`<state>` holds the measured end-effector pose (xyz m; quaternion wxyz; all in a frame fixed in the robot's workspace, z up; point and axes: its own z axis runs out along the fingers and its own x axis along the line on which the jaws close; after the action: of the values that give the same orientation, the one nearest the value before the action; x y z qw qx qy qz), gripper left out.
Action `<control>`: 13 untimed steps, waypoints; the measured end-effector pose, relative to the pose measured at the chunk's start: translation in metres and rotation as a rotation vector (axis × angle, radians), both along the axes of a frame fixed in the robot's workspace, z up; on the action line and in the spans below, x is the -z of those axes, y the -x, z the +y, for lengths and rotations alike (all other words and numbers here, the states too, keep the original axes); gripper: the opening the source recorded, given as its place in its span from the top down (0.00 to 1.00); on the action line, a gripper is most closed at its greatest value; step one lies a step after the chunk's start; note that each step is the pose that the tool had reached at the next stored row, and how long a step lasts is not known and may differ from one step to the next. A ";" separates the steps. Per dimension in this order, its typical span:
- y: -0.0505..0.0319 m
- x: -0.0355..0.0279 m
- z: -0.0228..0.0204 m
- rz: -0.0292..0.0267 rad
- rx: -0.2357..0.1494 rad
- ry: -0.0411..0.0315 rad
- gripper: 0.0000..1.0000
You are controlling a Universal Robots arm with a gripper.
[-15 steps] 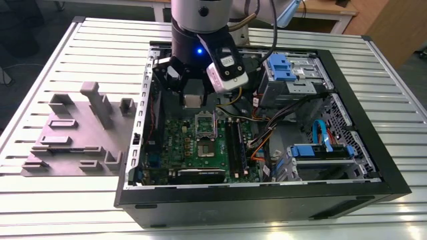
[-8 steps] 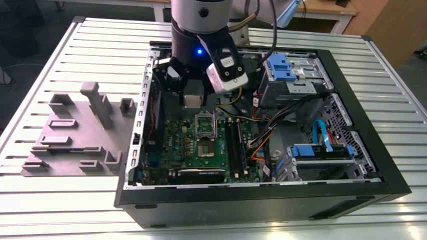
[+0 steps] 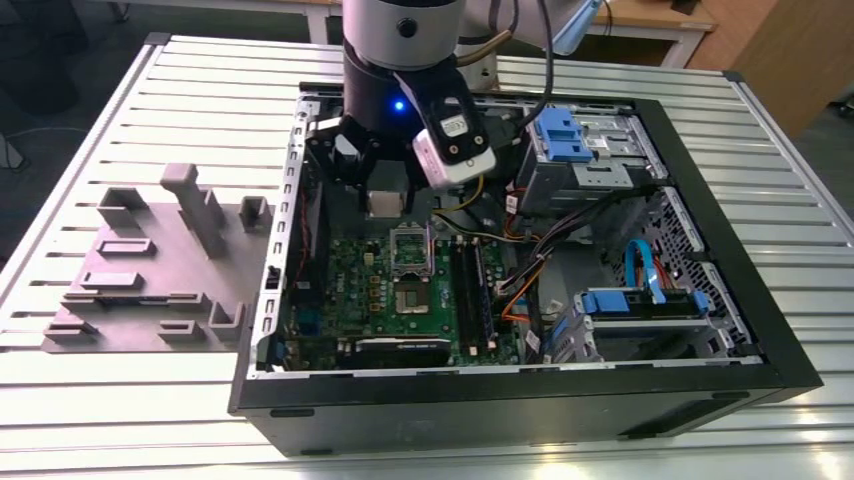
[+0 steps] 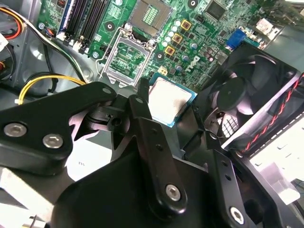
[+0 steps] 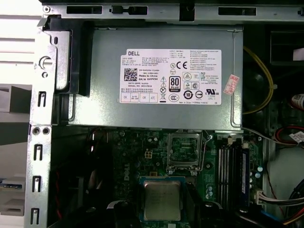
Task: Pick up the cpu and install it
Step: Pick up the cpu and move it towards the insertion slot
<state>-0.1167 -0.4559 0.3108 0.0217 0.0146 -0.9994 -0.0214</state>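
silvery cpu (image 4: 166,97), edges clamped in tool (image 4: 169,105), near socket (image 4: 130,57).

In the second wrist view you lose the near edge of the cpu (image 4: 172,97) behind the gripper (image 4: 167,110) links. In the exterior view the arm (image 3: 400,60), cut off above, blocks the rear of the case (image 3: 534,410).

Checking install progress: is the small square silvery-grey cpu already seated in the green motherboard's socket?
No; in the second wrist view the small silvery square cpu sits clamped in the black pincer, apart from the bare metal-framed socket.
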 end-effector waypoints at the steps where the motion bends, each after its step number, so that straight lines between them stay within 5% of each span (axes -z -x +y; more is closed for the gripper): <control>1: 0.0000 0.0006 0.0000 0.0002 0.000 0.0003 0.53; 13: 0.0000 0.0054 0.0000 0.0002 0.000 -0.0004 0.53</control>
<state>-0.1168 -0.4559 0.3055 0.0219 0.0146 -0.9994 -0.0216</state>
